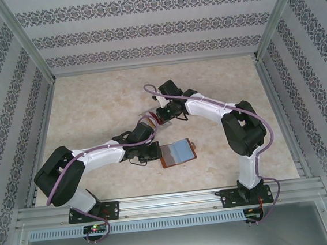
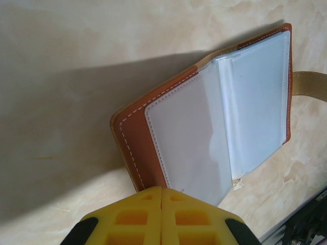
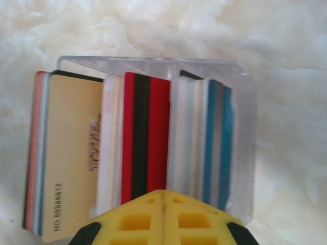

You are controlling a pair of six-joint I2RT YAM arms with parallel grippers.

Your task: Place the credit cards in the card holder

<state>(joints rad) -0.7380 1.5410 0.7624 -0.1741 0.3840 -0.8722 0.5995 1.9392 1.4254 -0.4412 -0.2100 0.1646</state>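
While clenched left jaws pin the card holder (image 2: 194, 132) open, my right jaws are shut and empty over the credit cards.

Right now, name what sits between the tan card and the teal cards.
A red card with a black stripe, flanked by whitish cards, seen in the right wrist view.

In your left wrist view, the card holder (image 2: 137, 133) lay open on the marbled worktop (image 2: 61, 76), clear sleeves (image 2: 255, 102) facing up, its tan clasp tab (image 2: 309, 84) jutting right. Your left claw (image 2: 162, 196) was closed at its near edge, possibly touching it.
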